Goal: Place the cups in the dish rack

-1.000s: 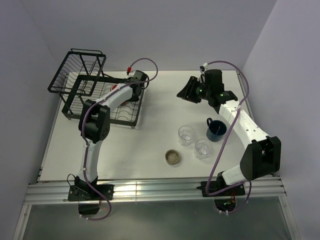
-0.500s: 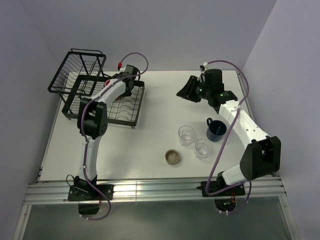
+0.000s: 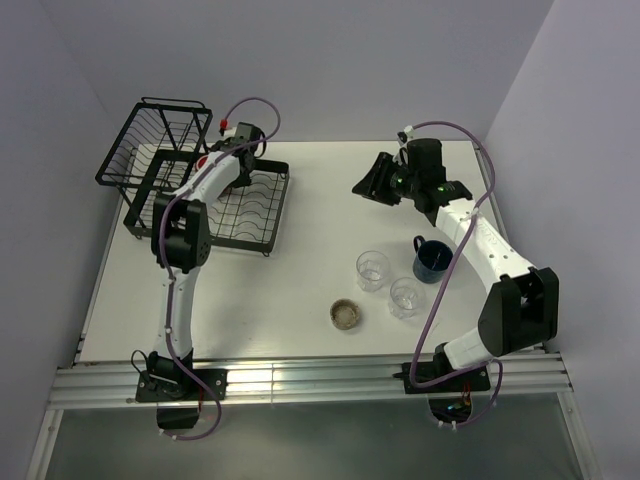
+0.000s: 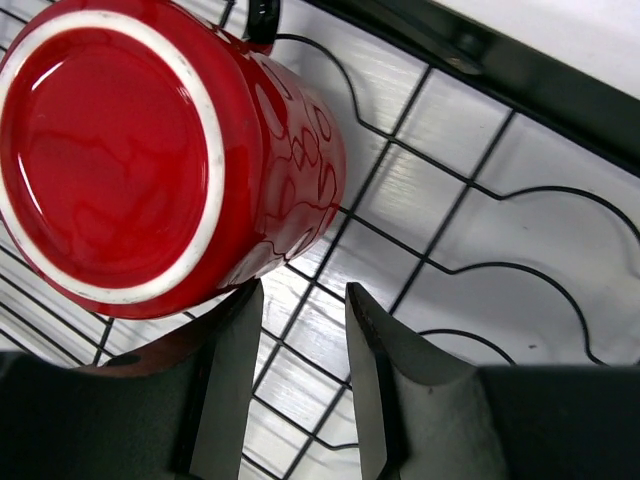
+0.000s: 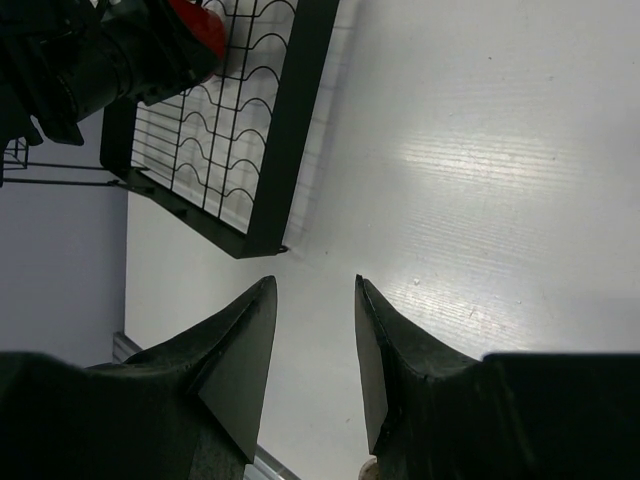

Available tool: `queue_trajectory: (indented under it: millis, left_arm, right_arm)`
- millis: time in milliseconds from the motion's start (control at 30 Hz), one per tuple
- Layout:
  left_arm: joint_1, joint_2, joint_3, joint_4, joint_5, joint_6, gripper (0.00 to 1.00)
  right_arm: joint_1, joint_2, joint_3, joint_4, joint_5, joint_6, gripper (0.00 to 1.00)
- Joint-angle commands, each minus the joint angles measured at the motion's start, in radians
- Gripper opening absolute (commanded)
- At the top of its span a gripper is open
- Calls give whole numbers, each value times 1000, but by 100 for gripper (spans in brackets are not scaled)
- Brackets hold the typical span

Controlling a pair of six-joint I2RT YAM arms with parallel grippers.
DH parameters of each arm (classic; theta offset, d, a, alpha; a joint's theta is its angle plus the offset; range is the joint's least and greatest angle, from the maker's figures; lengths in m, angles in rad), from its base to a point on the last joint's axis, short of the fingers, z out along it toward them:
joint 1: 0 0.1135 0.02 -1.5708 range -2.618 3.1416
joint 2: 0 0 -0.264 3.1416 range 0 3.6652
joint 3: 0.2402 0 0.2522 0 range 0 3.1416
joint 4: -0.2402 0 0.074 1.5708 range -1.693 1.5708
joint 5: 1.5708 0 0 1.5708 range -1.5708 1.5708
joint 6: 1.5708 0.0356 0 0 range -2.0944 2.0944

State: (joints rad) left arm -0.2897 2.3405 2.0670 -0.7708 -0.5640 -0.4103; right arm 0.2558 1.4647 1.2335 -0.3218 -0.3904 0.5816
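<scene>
The red mug (image 3: 205, 163) lies bottom-up on the flat gridded tray of the black dish rack (image 3: 268, 232), near the raised basket tier (image 3: 150, 140). In the left wrist view the red mug (image 4: 130, 150) fills the upper left, above the rack frame (image 4: 480, 50). My left gripper (image 4: 303, 300) is open with only grid between its fingers; its left finger (image 4: 235, 380) is right beside the mug. The dark blue mug (image 3: 432, 260) and two clear tumblers (image 3: 373, 270) (image 3: 406, 296) stand on the table. My right gripper (image 3: 365, 185) is open and empty above the table (image 5: 313, 285).
A small round dish-like object (image 3: 345, 314) lies on the table near the tumblers. The rack's black frame (image 5: 290, 150) and the red mug (image 5: 195, 25) show at the upper left of the right wrist view. Walls close in at left, back and right.
My left gripper has moved left along the rack toward the raised basket, and the red mug moved left with it. The right arm has not moved.
</scene>
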Motion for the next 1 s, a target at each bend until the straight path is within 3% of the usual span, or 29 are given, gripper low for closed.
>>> queue_trajectory:
  millis: [0,700,967]
  left_arm:
    - [20,5,36,-7,-16,-22,45]
    - [66,-13,25,13,-56,-82,59]
    - [3,-141,-131,197,-59,-24,63]
  right_arm:
    - [2,2,-5,43,-8,-20,45]
    - [0,-18,-5,17,-5,-43,45]
    - [0,-41,-6,12,10,-37,45]
